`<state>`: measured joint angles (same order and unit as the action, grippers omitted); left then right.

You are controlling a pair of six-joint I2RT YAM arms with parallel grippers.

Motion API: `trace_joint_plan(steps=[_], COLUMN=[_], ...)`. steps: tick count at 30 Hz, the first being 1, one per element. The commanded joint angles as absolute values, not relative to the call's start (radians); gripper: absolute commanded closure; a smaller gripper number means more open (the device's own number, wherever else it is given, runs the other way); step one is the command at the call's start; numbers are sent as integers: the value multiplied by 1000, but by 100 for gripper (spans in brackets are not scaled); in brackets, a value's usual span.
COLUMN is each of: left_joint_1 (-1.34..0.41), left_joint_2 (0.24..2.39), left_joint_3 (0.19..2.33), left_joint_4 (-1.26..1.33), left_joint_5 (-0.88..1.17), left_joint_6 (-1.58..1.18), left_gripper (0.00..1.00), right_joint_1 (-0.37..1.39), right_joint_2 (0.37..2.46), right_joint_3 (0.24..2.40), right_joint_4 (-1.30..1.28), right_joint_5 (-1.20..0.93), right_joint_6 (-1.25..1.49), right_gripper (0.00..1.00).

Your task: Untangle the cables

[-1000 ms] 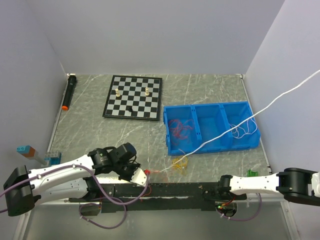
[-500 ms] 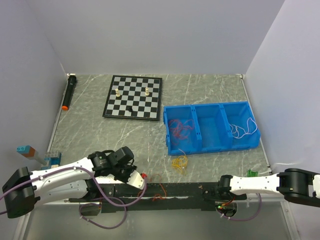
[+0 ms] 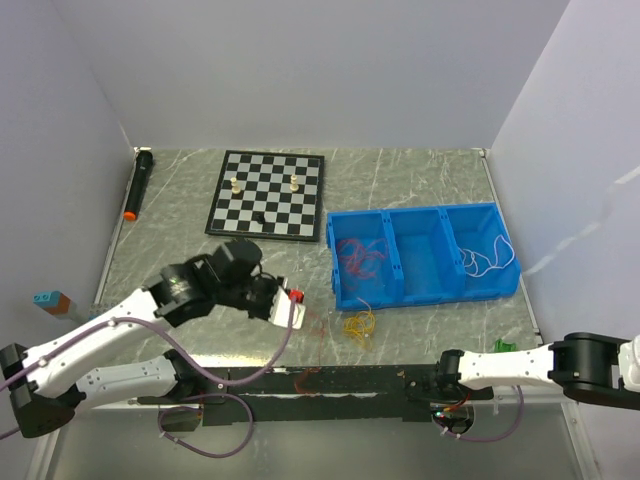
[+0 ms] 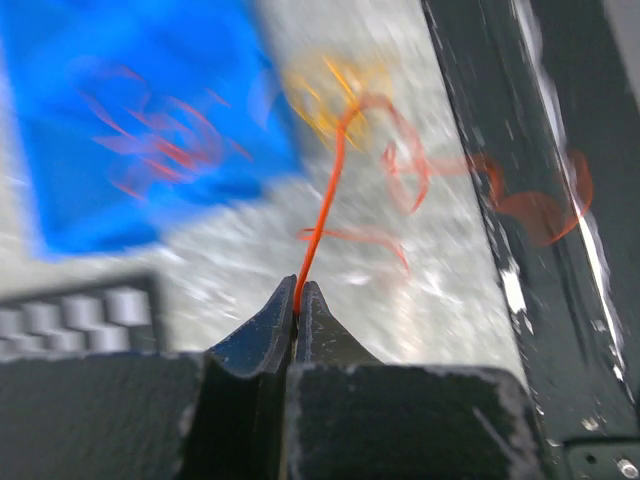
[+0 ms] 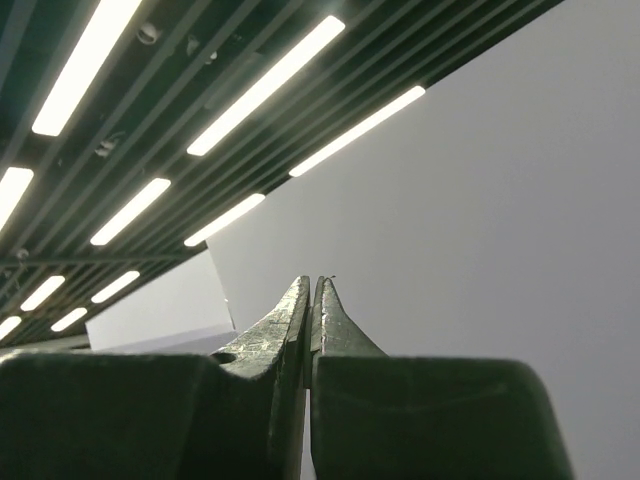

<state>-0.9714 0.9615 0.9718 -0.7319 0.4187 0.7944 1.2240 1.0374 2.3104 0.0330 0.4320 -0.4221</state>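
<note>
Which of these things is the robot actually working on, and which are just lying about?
Job: orange cable pinched in the left gripper; yellow cable; red cables and white cable in the blue bin.
Lying about: chessboard with pieces; black torch; toy blocks; small green thing.

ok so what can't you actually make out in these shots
- right gripper: beyond the top view's right edge; its wrist view shows it shut, anything pinched too small to tell
- red cable past the left gripper: left wrist view blurred, loops near the yellow cable unclear
- green thing: top view, beside the right arm, too small to identify
</note>
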Motion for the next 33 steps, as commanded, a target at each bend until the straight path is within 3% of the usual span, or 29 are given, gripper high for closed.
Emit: trace_joint_plan(steps=[1, 11, 15, 26, 33], left_joint_1=[-962, -950, -951, -950, -902], left_joint_2=[992, 1075, 1094, 1267, 1454], left_joint_3=[1161, 1452, 1491, 1539, 1554], left_joint_4=[-828, -792, -633, -367, -278], left_joint_5=[506, 483, 410, 354, 298], left_joint_6=[765, 719, 704, 660, 658], left_gripper=[99, 99, 99, 99, 99], right_joint_1=[1223, 1220, 1169, 833, 736], right_joint_2=[1115, 1238, 1299, 1261, 1253], right_joint_3=[2327, 2234, 2180, 2097, 2069], right_joint_4=[64, 261, 348, 291, 327], right_joint_5=[403, 503, 534, 480, 489], right_joint_6=[-520, -842, -974, -730, -790], right_gripper=[100, 100, 100, 100, 100])
